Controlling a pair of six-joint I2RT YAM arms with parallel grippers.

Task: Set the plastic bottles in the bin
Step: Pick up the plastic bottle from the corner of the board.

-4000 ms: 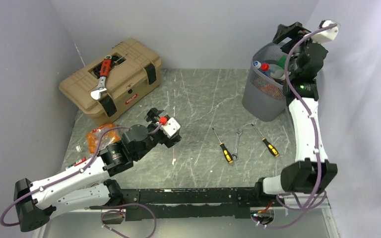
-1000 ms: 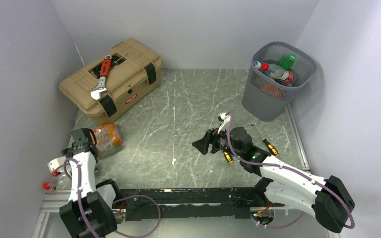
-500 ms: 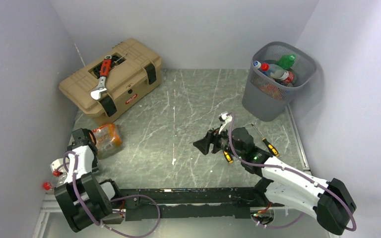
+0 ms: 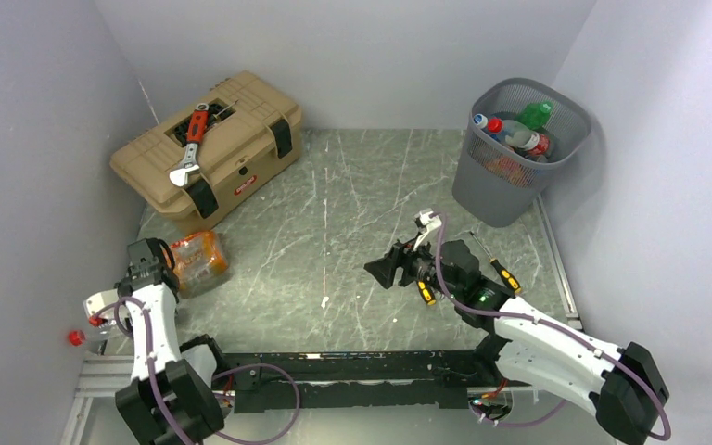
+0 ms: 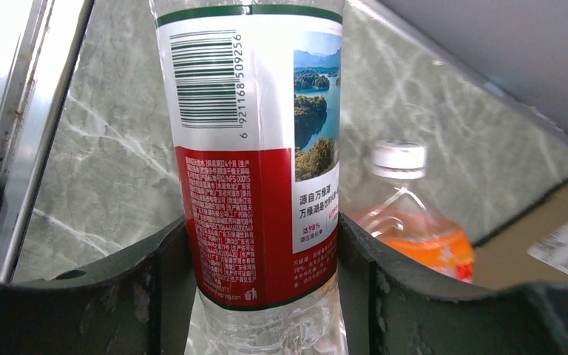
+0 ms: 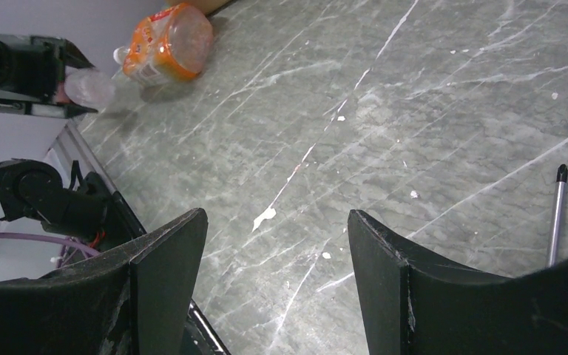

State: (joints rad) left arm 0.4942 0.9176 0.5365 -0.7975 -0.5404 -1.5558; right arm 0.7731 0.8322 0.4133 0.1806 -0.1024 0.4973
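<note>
The left end effector [image 5: 264,225] gripped a red-labelled water bottle [image 5: 255,148] at the tabletop's [image 4: 352,185] near-left corner, with an orange-labelled bottle [image 5: 414,233] just beyond it. The right end effector [image 6: 277,244] hung open and empty. I judged this the grasping step; next would come lifting and carrying it to the far-right bin [image 4: 482,199].

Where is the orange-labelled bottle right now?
In the top view, the orange-labelled bottle lies on the table's left side, just in front of the tan toolbox, near the left arm.

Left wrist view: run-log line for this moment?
left gripper: shut on red-label water bottle | right gripper: open, empty | orange-label bottle: on table | bin: holds bottles
</note>
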